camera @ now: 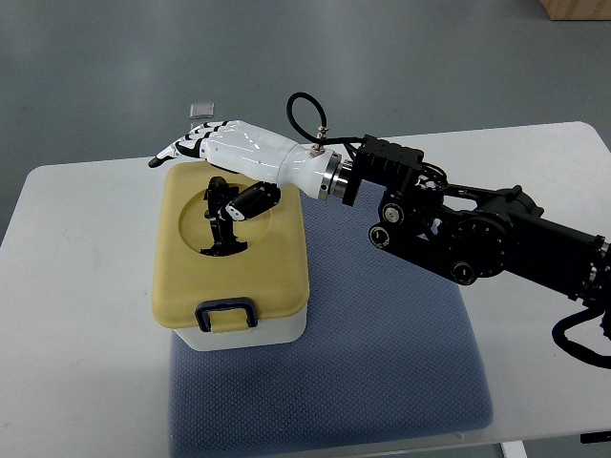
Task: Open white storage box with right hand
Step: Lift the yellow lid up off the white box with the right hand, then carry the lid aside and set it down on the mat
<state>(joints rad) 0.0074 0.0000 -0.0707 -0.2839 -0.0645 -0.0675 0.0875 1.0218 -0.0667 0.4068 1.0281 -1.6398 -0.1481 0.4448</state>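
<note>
A white storage box [250, 333] with a pale yellow lid [270, 256] and a black front latch handle [226, 314] stands on the left part of a blue mat. The lid is on the box. My right hand [215, 162] reaches from the right over the lid's back half. Its fingers [181, 148] are stretched out past the lid's far left edge and hold nothing. Its black thumb [227, 212] points down into the round recess in the lid, touching or nearly touching it. The left arm is out of view.
The blue mat [382, 363] lies on a white table [76, 315]. My black right forearm [477, 229] crosses above the mat's right side. A small clear item [201, 109] lies on the floor beyond the table's far edge.
</note>
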